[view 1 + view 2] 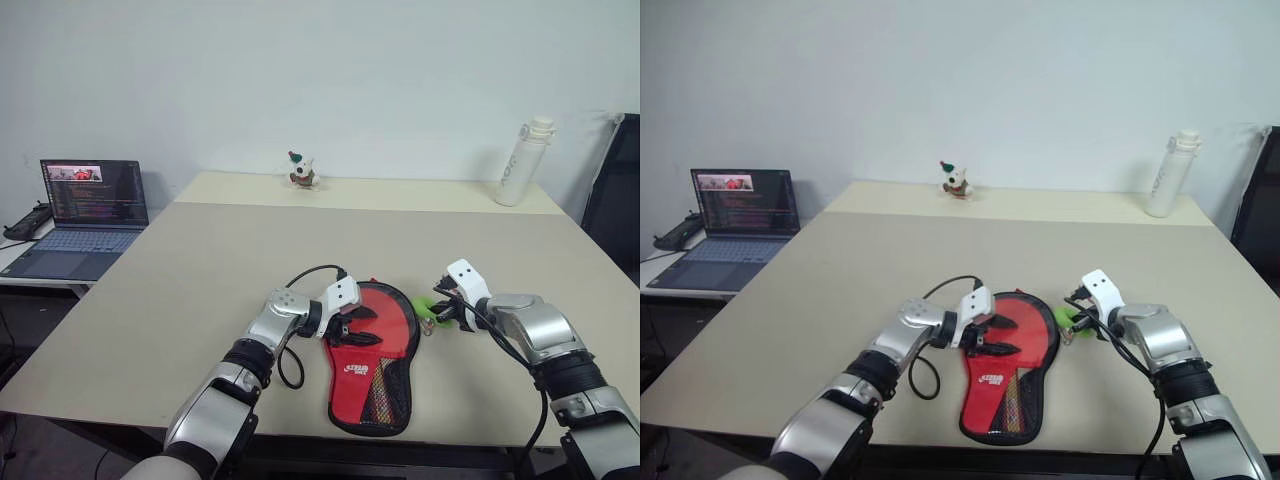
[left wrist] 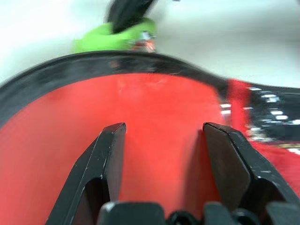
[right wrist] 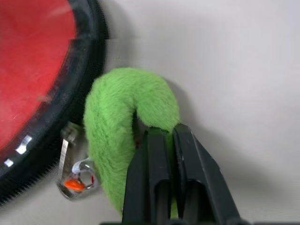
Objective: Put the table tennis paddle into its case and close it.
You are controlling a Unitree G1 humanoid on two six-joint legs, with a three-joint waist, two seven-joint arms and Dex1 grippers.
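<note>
At the far left, well away from our left hand, an open laptop (image 1: 88, 215) sits on a low side table, its screen lit. Our left hand (image 1: 352, 327) hovers over the round red face of the case (image 1: 372, 365), its two hard black fingers (image 2: 105, 168) spread part way with nothing between them. The case is a soft paddle-shaped fabric pouch lying flat on the smooth beige worktop (image 1: 200, 290), red with a white logo, black mesh towards the narrow handle end and a black zip band round its rim. We cannot see the table tennis paddle itself, and cannot tell whether it is inside. Just to the right of the case's round end lies a fluffy bright green loop (image 3: 126, 122), with a small shiny metal clip (image 3: 75, 176) beside it against the zip band. Our right hand (image 1: 447, 311) is closed tight on that green fur, fingers (image 3: 187, 173) pressed together around it. Far beyond both hands a small toy figure (image 1: 301, 170) stands at the back of the worktop, and to the right a tall white plastic bottle (image 1: 523, 162).
</note>
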